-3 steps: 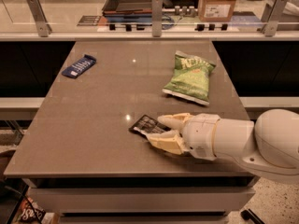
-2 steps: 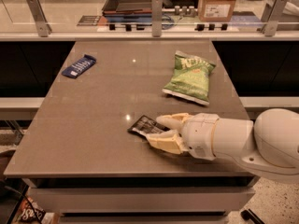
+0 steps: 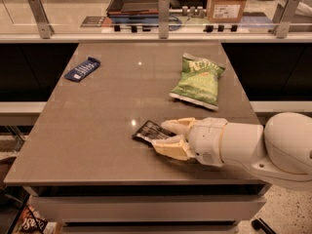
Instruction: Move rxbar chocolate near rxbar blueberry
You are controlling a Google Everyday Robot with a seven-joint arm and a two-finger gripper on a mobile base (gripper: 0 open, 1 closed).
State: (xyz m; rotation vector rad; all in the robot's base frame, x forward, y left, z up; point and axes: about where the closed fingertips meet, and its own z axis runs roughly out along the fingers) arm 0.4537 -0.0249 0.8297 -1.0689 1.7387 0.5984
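The rxbar chocolate [image 3: 147,130], a black glossy bar, lies on the table near the front middle. My gripper [image 3: 160,134] reaches in from the right, low over the table. Its two cream fingers [image 3: 176,126] sit on either side of the bar's right end and close on it. The bar's right end is hidden between them. The rxbar blueberry [image 3: 82,68], a dark blue bar, lies flat at the far left of the table, well apart from the gripper.
A green chip bag [image 3: 197,80] lies at the back right, just beyond my arm. The grey table [image 3: 97,145] has its front edge close below the gripper. A glass rail with metal posts [image 3: 163,16] runs along the back.
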